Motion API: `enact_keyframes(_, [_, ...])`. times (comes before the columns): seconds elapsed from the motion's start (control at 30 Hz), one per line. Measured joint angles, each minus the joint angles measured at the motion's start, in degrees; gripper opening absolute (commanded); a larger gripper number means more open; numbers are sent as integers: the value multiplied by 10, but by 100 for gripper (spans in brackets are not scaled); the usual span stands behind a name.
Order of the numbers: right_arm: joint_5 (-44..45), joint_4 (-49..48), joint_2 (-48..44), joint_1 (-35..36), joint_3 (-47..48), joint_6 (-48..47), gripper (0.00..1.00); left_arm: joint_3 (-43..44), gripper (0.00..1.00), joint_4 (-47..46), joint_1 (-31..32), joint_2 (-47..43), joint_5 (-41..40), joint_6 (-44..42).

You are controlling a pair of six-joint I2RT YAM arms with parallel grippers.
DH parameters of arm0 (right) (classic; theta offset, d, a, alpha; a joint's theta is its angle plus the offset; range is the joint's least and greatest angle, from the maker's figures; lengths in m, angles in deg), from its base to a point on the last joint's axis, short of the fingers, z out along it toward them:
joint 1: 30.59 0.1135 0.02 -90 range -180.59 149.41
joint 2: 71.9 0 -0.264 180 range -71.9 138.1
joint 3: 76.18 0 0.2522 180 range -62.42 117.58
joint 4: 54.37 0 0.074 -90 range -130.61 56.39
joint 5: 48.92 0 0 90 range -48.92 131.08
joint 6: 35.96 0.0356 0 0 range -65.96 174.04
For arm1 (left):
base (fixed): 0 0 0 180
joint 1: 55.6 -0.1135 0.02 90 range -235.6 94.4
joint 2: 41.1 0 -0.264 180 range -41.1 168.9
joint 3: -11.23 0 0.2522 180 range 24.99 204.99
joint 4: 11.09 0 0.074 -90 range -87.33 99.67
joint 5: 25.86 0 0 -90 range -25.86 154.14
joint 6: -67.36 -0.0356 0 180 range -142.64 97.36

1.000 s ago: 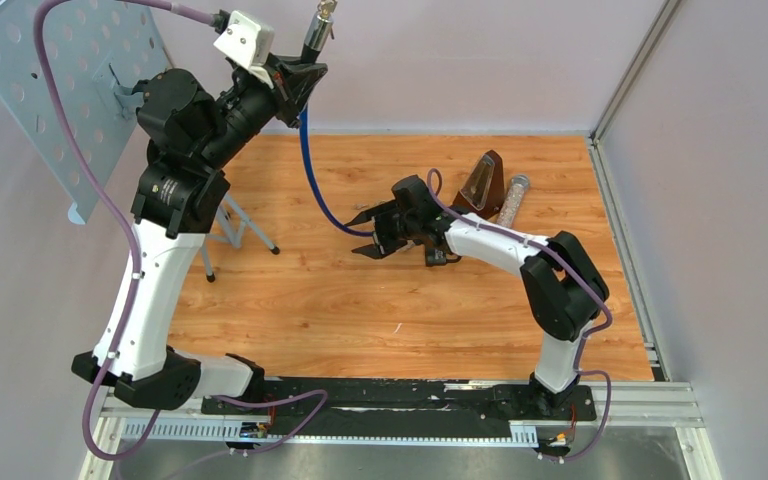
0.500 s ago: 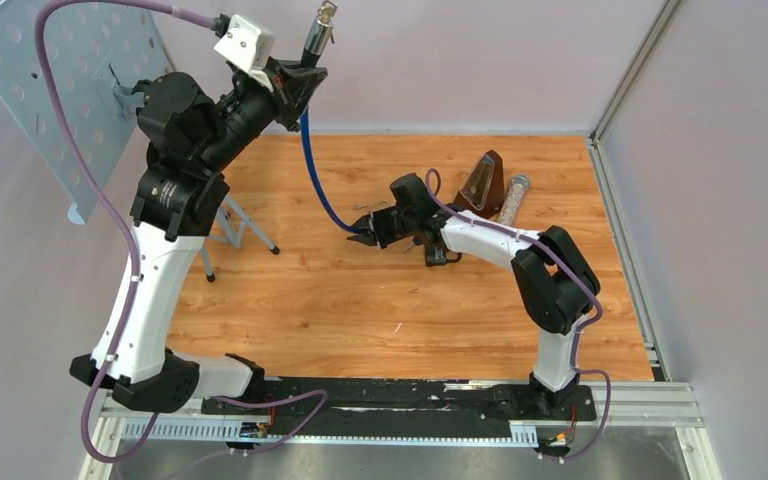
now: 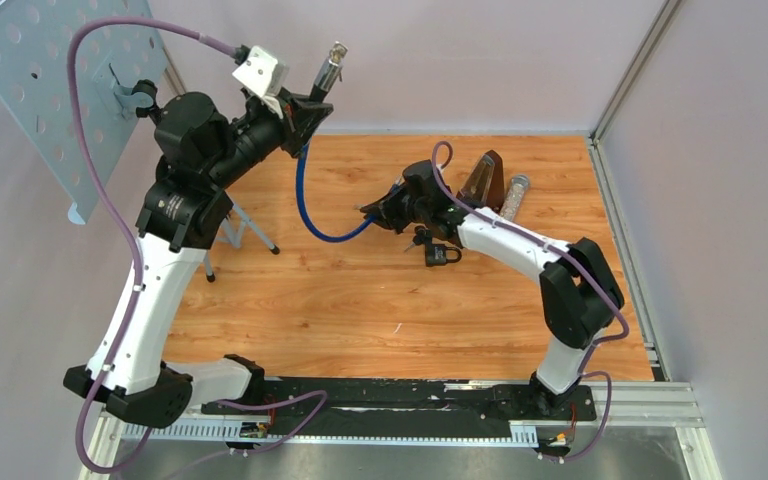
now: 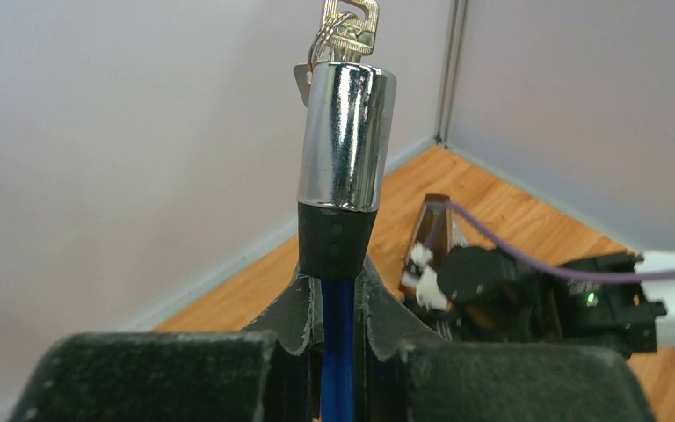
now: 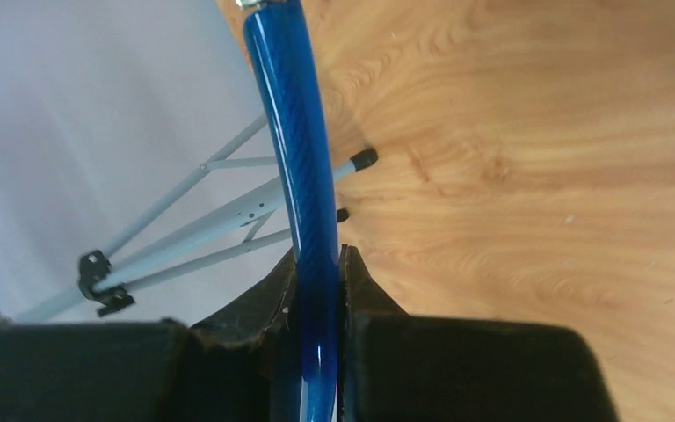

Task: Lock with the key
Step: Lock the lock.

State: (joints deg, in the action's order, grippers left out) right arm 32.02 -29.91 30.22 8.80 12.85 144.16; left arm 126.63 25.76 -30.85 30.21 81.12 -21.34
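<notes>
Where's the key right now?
High at upper left in the top view, by the back wall: the key sits in the end of the chrome lock cylinder, above the left gripper holding the blue cable.

In the left wrist view, the small metal key on its wire ring was cut off by the top edge, its blade hidden inside the chrome cylinder lock head. Below, the glossy blue coated cable was hidden between the dark fingers of the left gripper. Behind it, the brown wedge-shaped object was blurred and partly covered by the right arm.

In the right wrist view, the cable ran out past the top edge, and its lower stretch was buried in the right gripper.

From above, the small black item on the wooden table was a padlock. The pale blue perforated metal plate was clipped by the top edge.
</notes>
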Motion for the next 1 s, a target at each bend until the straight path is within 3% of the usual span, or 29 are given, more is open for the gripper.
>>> enact_keyframes(0.2, [48, -49, -90, -3, -24, -245, 0, -65, 0, 28, 0, -22, 28, 0])
enact_keyframes(0.33, [15, -147, -174, -2, -84, -408, 0, -90, 0, 47, 0, -25, 62, -2])
enact_keyframes(0.53, [-63, -217, -244, 6, -121, -604, 0, -99, 0, 96, 0, -25, 139, -3])
enact_keyframes(0.8, [-146, -223, -284, 13, -127, -794, 0, -93, 0, 165, 0, 4, 204, -1])
enact_keyframes(1.0, [-118, -221, -284, 13, -153, -854, 0, -74, 0, 200, -2, 34, 193, 20])
